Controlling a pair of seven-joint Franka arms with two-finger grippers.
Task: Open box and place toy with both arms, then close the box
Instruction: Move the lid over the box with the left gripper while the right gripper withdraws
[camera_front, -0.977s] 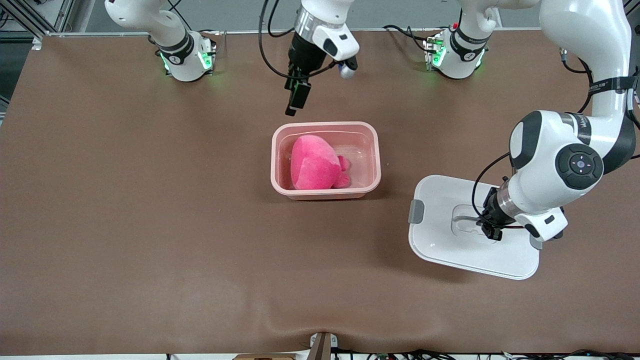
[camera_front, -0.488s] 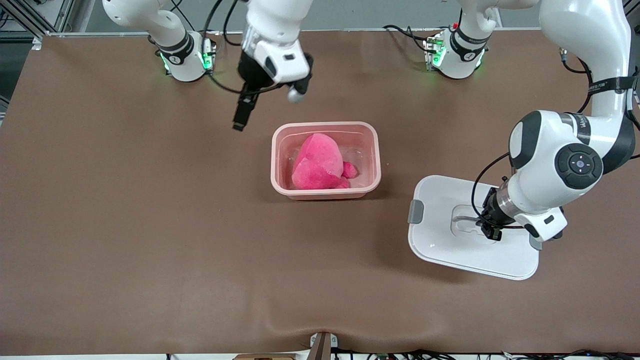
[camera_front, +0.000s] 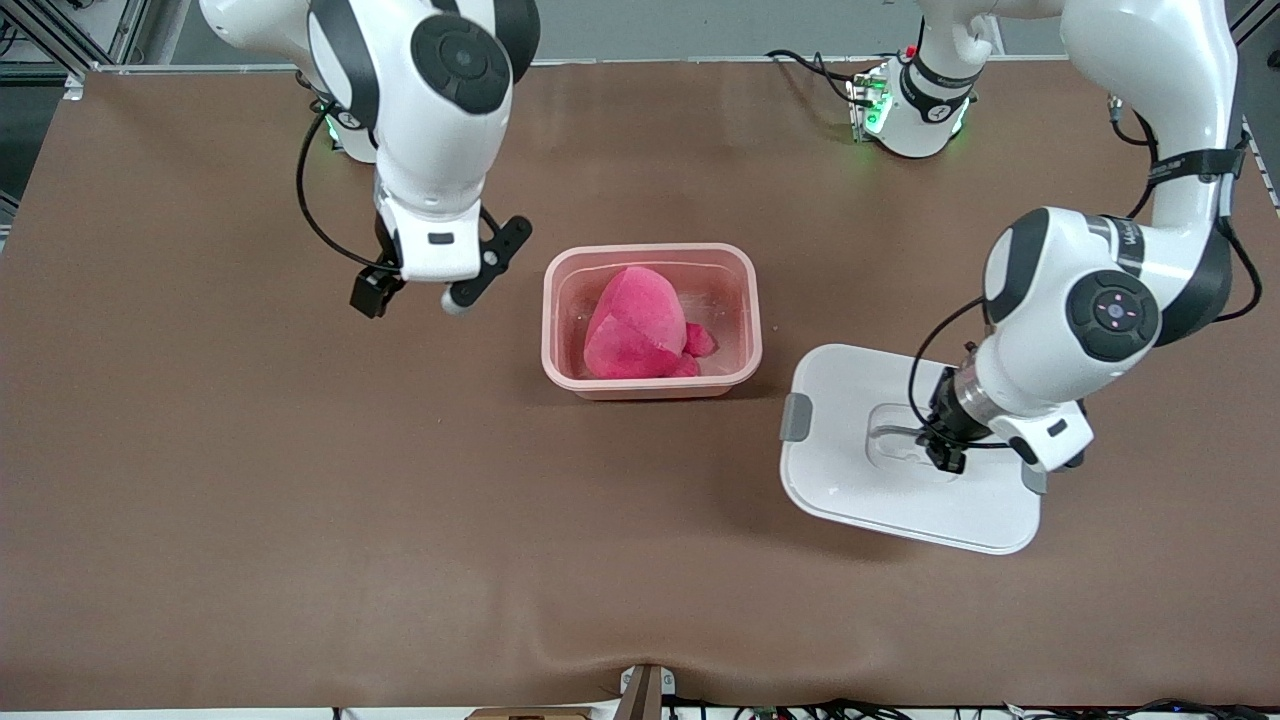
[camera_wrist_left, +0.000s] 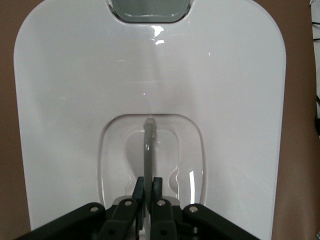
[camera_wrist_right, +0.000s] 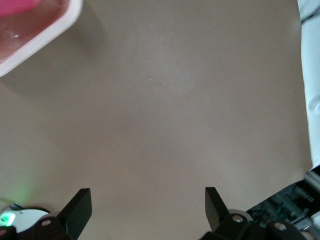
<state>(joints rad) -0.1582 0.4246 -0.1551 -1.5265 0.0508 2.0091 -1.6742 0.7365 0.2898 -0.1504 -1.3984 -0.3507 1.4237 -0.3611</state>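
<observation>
Centrally on the brown surface (camera_front: 250, 480) sits the lidless pink box (camera_front: 652, 320), nearer the edge where the arms' bases stand than the edge by the front camera. Inside it lies the pink plush toy (camera_front: 637, 326), leaning against the wall at the right arm's end, with a small nub poking out toward the left arm's end.

Its white lid (camera_front: 900, 455) is held level in the air above the surface toward the left arm's end, a little nearer the front camera than the box and apart from it. One grey clip (camera_front: 796, 417) shows on the lid edge facing the box; the left wrist view shows that clip (camera_wrist_left: 149, 10) too. The left gripper (camera_front: 945, 455) is down in the lid's recessed middle, clenched on the thin grey handle (camera_wrist_left: 148, 150), which stands up between its fingers.

The right gripper (camera_wrist_right: 147, 207) hangs over bare surface beside the box, toward the right arm's end, its fingers (camera_wrist_right: 80, 205) spread wide and holding nothing. A corner of the box (camera_wrist_right: 35, 25) shows in the right wrist view.
</observation>
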